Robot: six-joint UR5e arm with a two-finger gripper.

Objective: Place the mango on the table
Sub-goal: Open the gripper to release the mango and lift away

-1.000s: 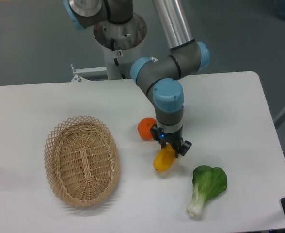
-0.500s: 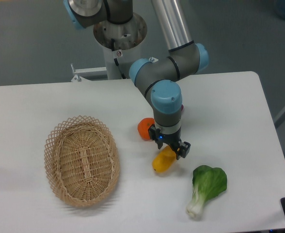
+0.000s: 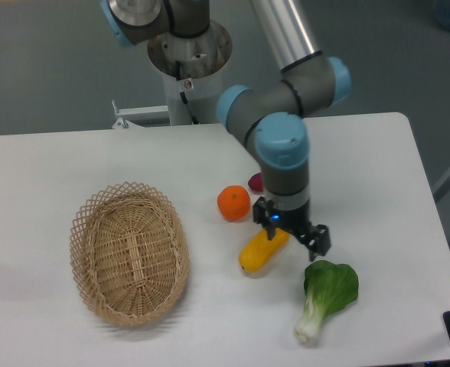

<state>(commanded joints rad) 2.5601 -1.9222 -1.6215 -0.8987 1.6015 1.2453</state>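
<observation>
wicker basket (image 3: 130,252) holding nothing, mango (image 3: 260,251) on table (image 3: 378,176)

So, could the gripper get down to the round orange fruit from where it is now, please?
Probably yes. The round orange fruit sits uncovered on the white table, just left of the gripper. The yellow-orange oval mango lies close below it, and something purple peeks out behind, so clearance is tight.

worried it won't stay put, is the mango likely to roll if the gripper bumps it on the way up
Probably somewhat. The mango looks smooth and rounded, lying on its side on the flat table, so a nudge from the gripper could rock or roll it sideways. Its elongated shape should stop it travelling far, unlike the round orange.
</observation>
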